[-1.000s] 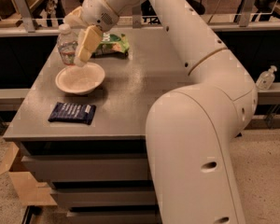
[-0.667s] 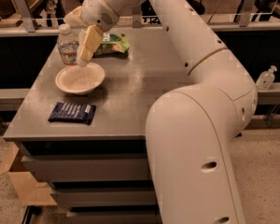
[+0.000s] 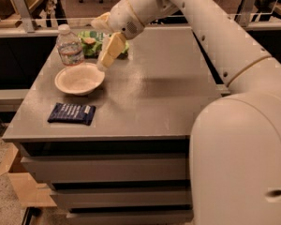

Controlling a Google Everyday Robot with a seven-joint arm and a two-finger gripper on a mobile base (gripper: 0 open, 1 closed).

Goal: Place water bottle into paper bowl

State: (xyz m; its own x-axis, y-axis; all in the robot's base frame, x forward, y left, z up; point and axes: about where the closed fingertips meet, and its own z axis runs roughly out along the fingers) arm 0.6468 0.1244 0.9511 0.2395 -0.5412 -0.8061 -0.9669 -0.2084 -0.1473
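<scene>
Since a second ago the gripper [image 3: 102, 45] has swung to the right, away from the bottle [image 3: 69, 47]. Then its lower finger overlapped the bottle's right side; now it is clear of the bottle and hangs above the right-hand rim of the bowl [image 3: 79, 79]. Bottle and bowl sit where they did before.

The gripper's two cream fingers [image 3: 111, 48] are spread apart with nothing between them. One points down and to the left, with its tip just over the bowl's far right edge. The other sticks out to the left, higher up, near the wrist. The white arm [image 3: 201, 29] comes in from the upper right, and its bulky lower part fills the right foreground.

The bottle stands upright on the desk [image 3: 168, 93] near the back left corner, cap on top and label band around its middle. It is outside the bowl, just behind the bowl's left rim; whether the two touch cannot be told. The bowl rests flat on the desk, in front of the bottle and a little to its right.

A green bag [image 3: 90, 40] lies at the back of the desk, just right of the bottle and partly hidden behind the gripper. A dark blue packet [image 3: 71, 114] lies flat near the front left edge, in front of the bowl and apart from it. Drawer fronts run below the desktop, and an open cardboard box [image 3: 18, 184] sits on the floor at the lower left.
</scene>
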